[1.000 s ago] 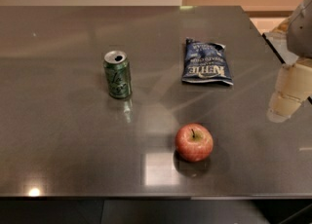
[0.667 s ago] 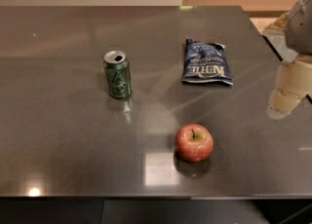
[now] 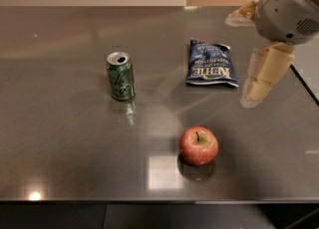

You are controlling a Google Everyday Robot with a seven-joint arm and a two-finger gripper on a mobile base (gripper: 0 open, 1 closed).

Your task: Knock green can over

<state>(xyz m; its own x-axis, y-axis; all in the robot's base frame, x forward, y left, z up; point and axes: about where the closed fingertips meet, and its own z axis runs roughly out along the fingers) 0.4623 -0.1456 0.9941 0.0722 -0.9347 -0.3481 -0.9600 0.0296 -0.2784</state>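
The green can (image 3: 120,75) stands upright on the dark grey table (image 3: 60,138), left of centre, its silver top with pull tab facing up. My gripper (image 3: 255,92) hangs over the right part of the table, pointing down, just right of the dark blue chip bag (image 3: 211,62) and far to the right of the can. It holds nothing that I can see.
A red apple (image 3: 198,145) sits in front of the chip bag, between the gripper and the table's front edge. The table's right edge runs close behind the gripper. A pale wall lies beyond the far edge.
The arm has moved left and inward over the table, toward the chip bag. The can, the bag and the apple have not moved.
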